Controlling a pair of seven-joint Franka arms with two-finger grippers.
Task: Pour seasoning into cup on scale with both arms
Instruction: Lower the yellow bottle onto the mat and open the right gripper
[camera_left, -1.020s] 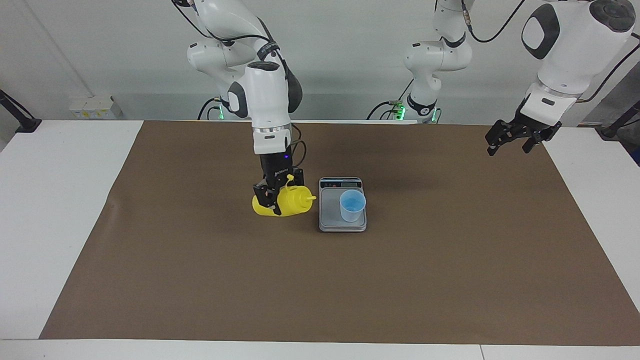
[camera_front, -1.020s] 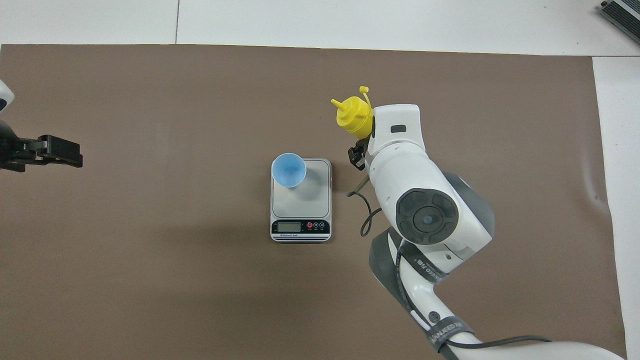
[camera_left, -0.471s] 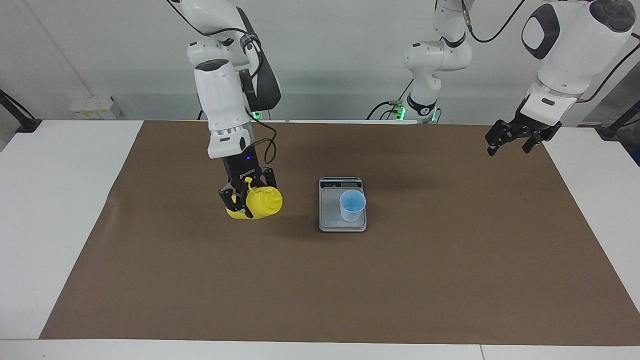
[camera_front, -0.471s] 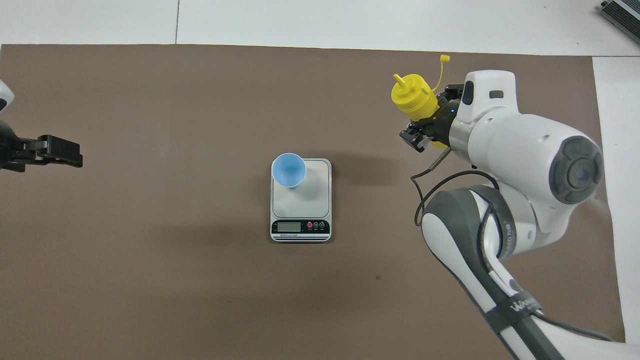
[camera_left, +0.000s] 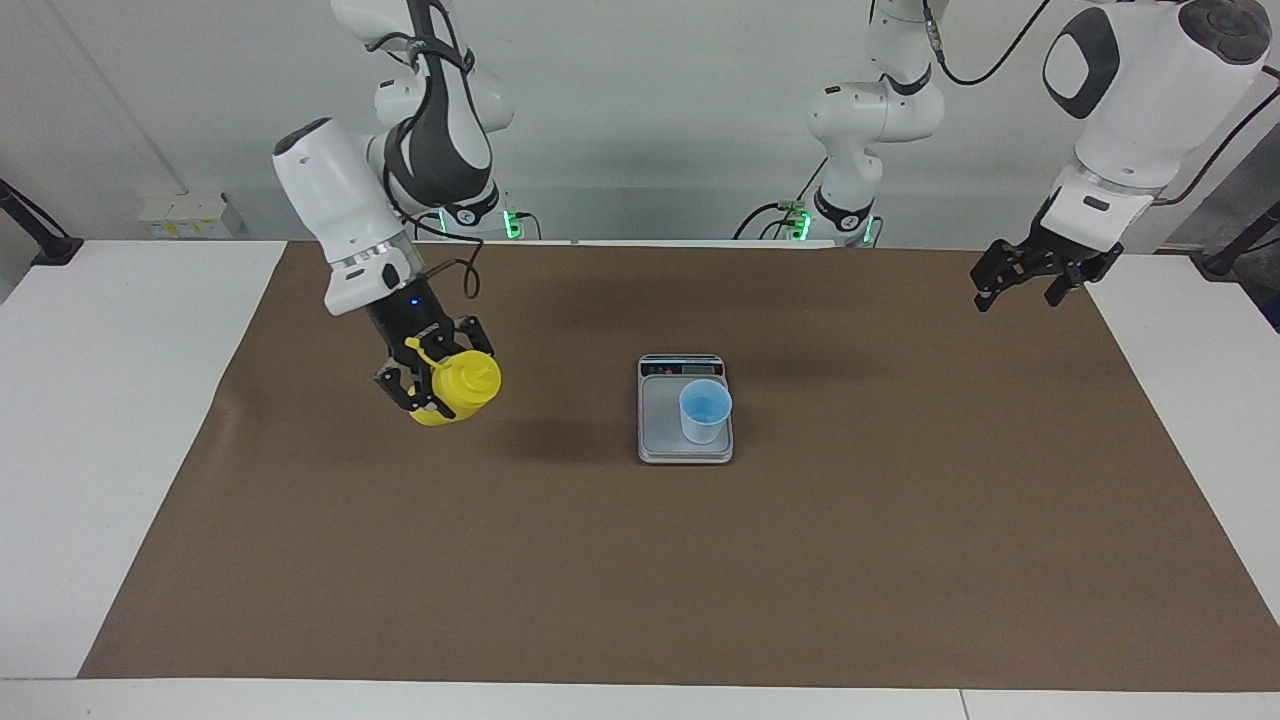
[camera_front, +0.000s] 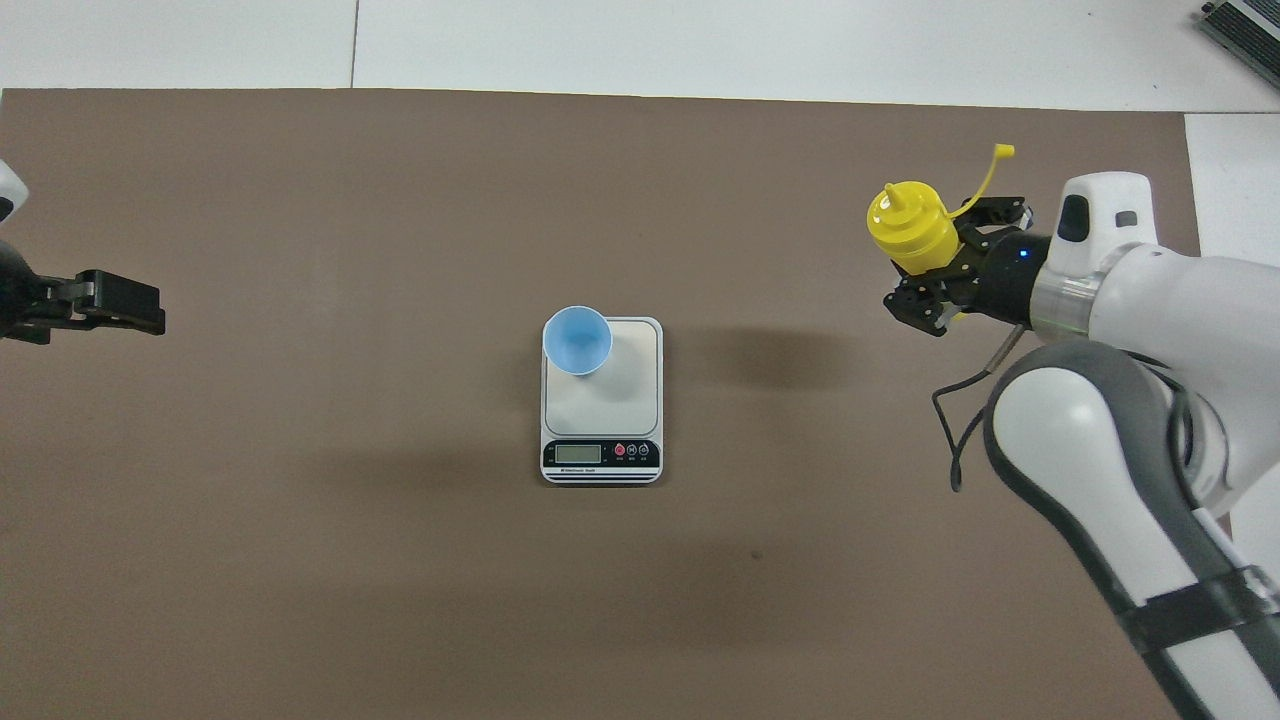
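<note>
Scale (camera_left: 685, 420) mid-mat, display strip on the edge nearest the robots, nothing crowding it. Blue cup (camera_left: 705, 410) upright on its platform, at the edge farther from the robots. Right gripper (camera_left: 432, 378) clamped on the yellow seasoning bottle (camera_left: 458, 390), tilted, up over the brown mat (camera_left: 640, 580) toward the right arm's end, well apart from the scale. Left gripper (camera_left: 1030, 275) waits open over the mat's left-arm edge. White table (camera_left: 100, 400), white wall.
</note>
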